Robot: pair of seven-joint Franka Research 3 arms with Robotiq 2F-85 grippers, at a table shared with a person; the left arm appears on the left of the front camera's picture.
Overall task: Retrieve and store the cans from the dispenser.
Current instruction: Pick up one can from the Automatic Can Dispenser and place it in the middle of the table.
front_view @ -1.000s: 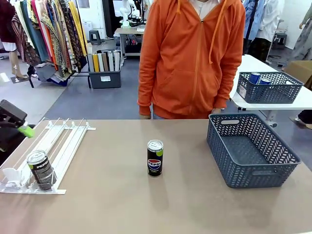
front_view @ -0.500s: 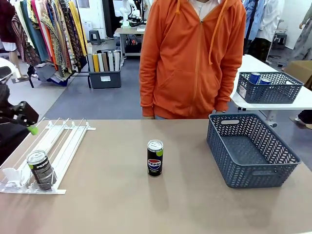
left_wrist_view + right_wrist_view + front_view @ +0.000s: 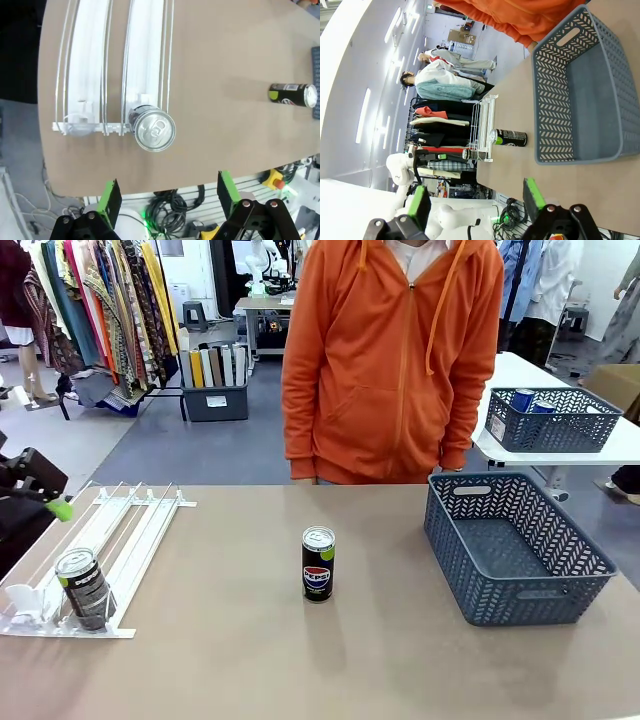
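Standing can (image 3: 318, 565): black body, round red, white and blue logo, silver top, small green patch near the rim.
Can in the dispenser (image 3: 85, 589): dark body with pale markings, green patch, silver top.
Dispenser (image 3: 130, 530): white all over.
Basket (image 3: 455, 530): dark blue-grey, herringbone lattice walls.
Desk (image 3: 250, 660): plain tan.
Hoodie (image 3: 390, 360): bright orange.
Hanging clothes (image 3: 110, 310): mixed prints, yellow, red and dark tones.
Left end effector (image 3: 167, 192): black, green pads.
Right end effector (image 3: 476, 197): black, green pads.
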